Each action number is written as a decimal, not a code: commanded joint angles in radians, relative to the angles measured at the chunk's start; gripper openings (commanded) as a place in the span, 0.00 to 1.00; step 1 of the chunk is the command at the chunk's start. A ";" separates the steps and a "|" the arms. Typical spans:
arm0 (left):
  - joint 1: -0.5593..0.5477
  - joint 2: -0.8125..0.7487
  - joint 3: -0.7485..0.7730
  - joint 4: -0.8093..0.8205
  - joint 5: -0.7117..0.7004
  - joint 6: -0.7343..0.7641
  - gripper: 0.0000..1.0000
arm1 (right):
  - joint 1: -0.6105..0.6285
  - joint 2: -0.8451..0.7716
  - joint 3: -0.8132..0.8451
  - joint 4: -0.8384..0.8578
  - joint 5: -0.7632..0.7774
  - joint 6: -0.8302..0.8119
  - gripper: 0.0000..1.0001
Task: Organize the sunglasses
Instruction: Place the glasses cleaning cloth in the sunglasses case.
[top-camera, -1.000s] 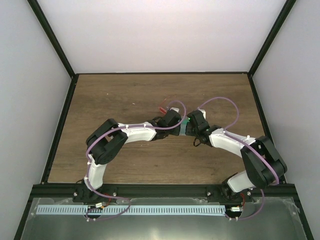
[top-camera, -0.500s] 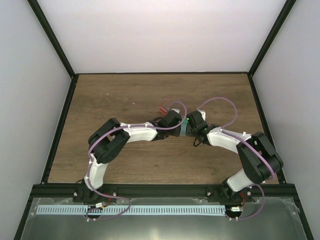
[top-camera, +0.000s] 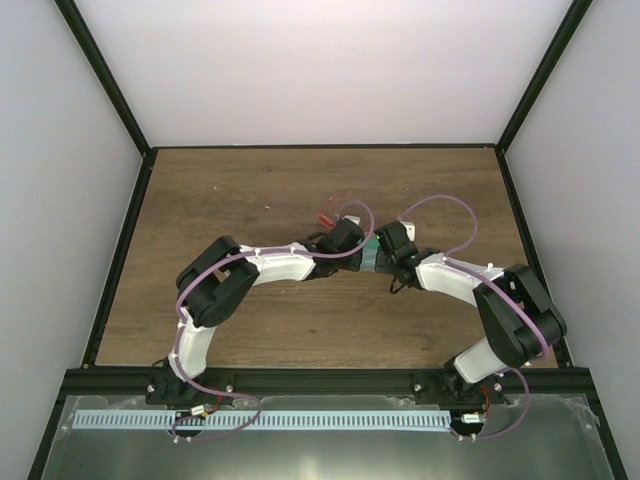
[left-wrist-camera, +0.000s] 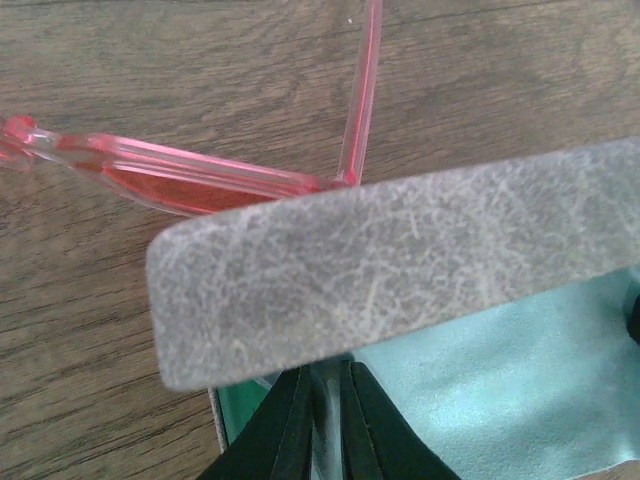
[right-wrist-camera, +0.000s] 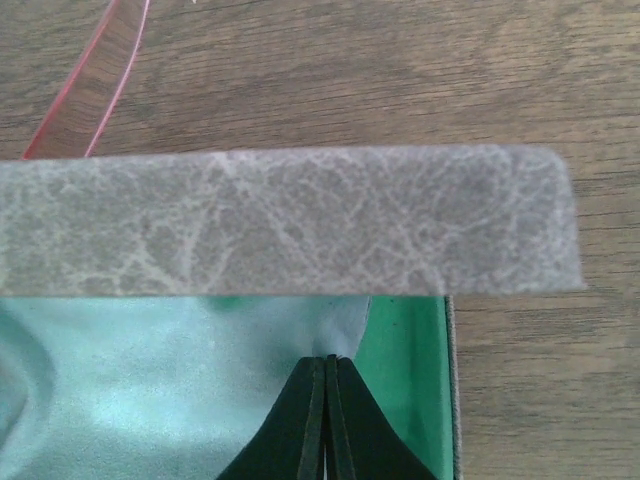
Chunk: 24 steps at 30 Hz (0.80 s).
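— What did the overhead camera show?
— The left arm (top-camera: 275, 265) and right arm (top-camera: 455, 280) stood nose to nose over the grey case (top-camera: 370, 255) at mid-table (top-camera: 230, 190). The sunglasses (top-camera: 333, 211) lay on the wood just behind the case, outside it.

— The left wrist view?
— The red frame lay beyond the case's raised grey edge, with one temple pointing away. The left gripper (left-wrist-camera: 325, 372) was over the pale blue cloth (left-wrist-camera: 500, 380), its fingers a hair apart. I couldn't tell whether they pinched the cloth.

— The right wrist view?
— The right gripper (right-wrist-camera: 326, 362) was pressed together at the cloth's edge, beside the green lining (right-wrist-camera: 405, 370). One red temple showed past the case.
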 joint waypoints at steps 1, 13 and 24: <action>0.005 0.011 0.030 -0.010 -0.001 0.017 0.11 | -0.018 -0.008 0.040 -0.017 0.030 0.011 0.01; 0.005 0.013 0.032 -0.017 -0.002 0.017 0.15 | -0.024 -0.003 0.040 -0.015 0.020 0.006 0.01; 0.005 0.004 0.024 -0.022 -0.008 0.016 0.16 | -0.024 -0.068 0.030 -0.009 0.027 0.008 0.31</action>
